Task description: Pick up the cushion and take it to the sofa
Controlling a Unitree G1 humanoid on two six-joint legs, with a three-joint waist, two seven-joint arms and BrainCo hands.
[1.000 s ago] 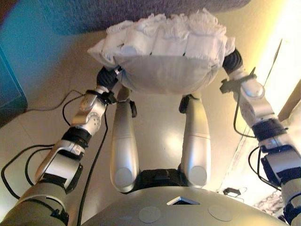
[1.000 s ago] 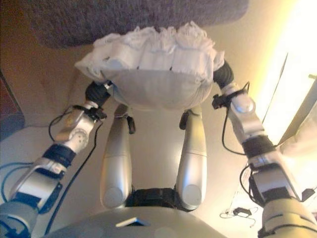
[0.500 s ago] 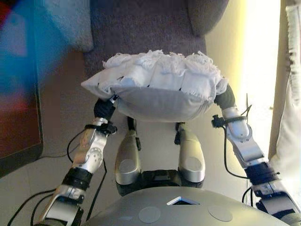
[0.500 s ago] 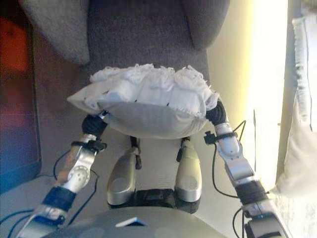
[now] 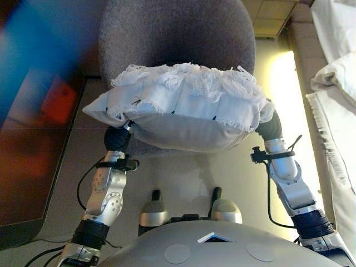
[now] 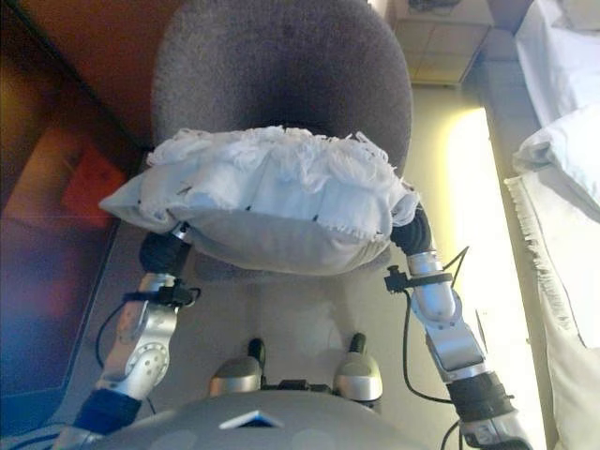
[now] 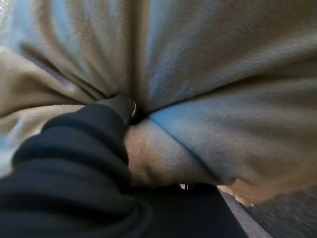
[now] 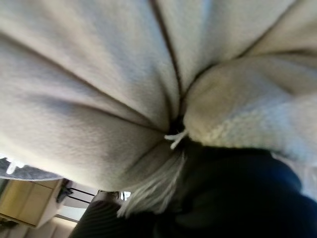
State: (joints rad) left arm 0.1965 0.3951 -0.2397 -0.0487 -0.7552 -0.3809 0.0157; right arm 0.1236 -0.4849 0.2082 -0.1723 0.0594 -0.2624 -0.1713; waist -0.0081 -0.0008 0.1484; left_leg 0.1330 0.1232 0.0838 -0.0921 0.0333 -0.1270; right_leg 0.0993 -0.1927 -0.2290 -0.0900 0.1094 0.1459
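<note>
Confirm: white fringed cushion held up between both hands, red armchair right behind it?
Not quite. The armchair is grey, not red, as the right eye view shows. The rest holds: the white fringed cushion is held up between the left hand and the right hand, one at each end, with the armchair right behind it.

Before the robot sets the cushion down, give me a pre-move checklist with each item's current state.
1. Cushion off the floor, carried between both arms: ok.
2. Left hand pressed into the cushion's fabric: ok; whether its fingers grip, cannot tell.
3. Right hand grip: cannot tell; the hand is buried in the fabric folds.
4. Cushion roughly level, not sagging off one side: ok.
5. Grey upholstered seat directly ahead, past the cushion: ok.
6. Seat surface under the cushion free: cannot tell, the cushion hides it.
</note>
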